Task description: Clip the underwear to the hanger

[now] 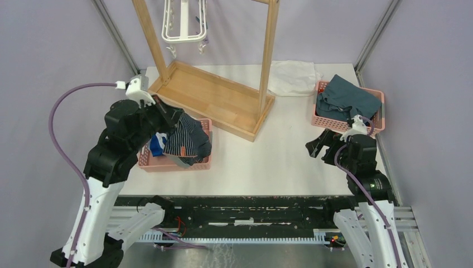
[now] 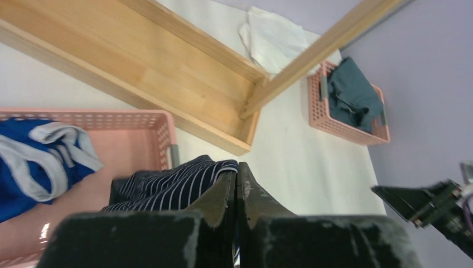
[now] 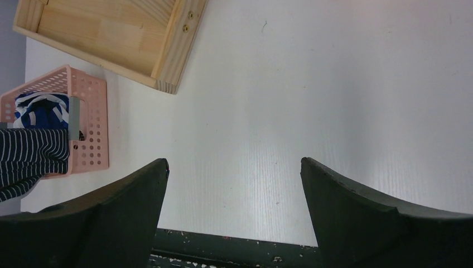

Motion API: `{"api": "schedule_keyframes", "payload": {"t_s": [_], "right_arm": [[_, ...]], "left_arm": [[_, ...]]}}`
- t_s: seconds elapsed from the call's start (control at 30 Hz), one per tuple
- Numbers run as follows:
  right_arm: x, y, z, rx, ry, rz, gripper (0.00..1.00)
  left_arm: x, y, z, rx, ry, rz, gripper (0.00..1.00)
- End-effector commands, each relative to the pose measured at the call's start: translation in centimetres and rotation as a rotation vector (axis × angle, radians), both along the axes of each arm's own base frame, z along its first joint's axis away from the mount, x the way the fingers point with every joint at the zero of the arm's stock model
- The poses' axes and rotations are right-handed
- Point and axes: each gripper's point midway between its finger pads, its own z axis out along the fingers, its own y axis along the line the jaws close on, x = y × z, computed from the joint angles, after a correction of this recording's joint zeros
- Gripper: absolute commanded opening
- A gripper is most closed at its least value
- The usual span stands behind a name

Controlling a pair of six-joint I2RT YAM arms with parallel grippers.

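The navy pinstriped underwear (image 1: 188, 142) hangs from my left gripper (image 1: 167, 116), which is shut on its edge and holds it above the left pink basket (image 1: 203, 163). In the left wrist view the striped cloth (image 2: 167, 187) is pinched between the closed fingers (image 2: 215, 201) of my left gripper (image 2: 238, 170). It also shows in the right wrist view (image 3: 28, 156). The white hanger (image 1: 183, 25) with dangling clips hangs from the wooden rack at the top. My right gripper (image 1: 319, 144) is open and empty over the bare table; in the right wrist view it (image 3: 234, 164) is wide open.
The tall wooden rack (image 1: 215, 95) stands on its tray base at the back middle. A blue-and-white garment (image 1: 156, 144) lies in the left basket. A right pink basket (image 1: 321, 120) holds a teal cloth (image 1: 348, 97). A white cloth (image 1: 293, 77) lies at the back.
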Motion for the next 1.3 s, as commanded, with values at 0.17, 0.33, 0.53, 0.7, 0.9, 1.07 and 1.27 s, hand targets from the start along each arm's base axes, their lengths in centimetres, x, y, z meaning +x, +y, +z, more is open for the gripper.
{"api": "schedule_keyframes", "payload": {"t_s": [0.17,0.33,0.53,0.7,0.9,1.07,1.27], "right_arm": [[0.6,0.2,-0.2,0.012,-0.013,0.001,0.97],[0.1,-0.8,-0.1,-0.028,-0.022,-0.031,0.97],[-0.8,-3.1,0.7,-0.119,-0.035,-0.114,0.98],[-0.9,-3.1,0.9,-0.093,-0.048,-0.14,0.98],[-0.6,-2.2,0.4,-0.048,-0.029,-0.117,0.98],[-0.5,-1.7,-0.1,-0.027,-0.013,-0.1,0.98],[-0.4,-1.2,-1.0,-0.003,0.015,-0.083,0.98]], "left_arm": [[-3.0,-14.1,0.3,0.018,-0.032,-0.276,0.03],[-7.0,-22.5,-0.4,0.191,-0.094,-0.358,0.03],[-7.2,-24.2,-1.8,0.188,-0.111,-0.359,0.05],[-4.7,-22.6,-6.3,0.222,-0.04,-0.308,0.09],[0.5,-18.7,-14.7,0.277,0.115,-0.273,0.55],[3.1,-15.8,-17.8,0.316,0.172,-0.238,0.74],[3.1,-18.0,-21.4,0.311,0.232,-0.355,0.75]]}}
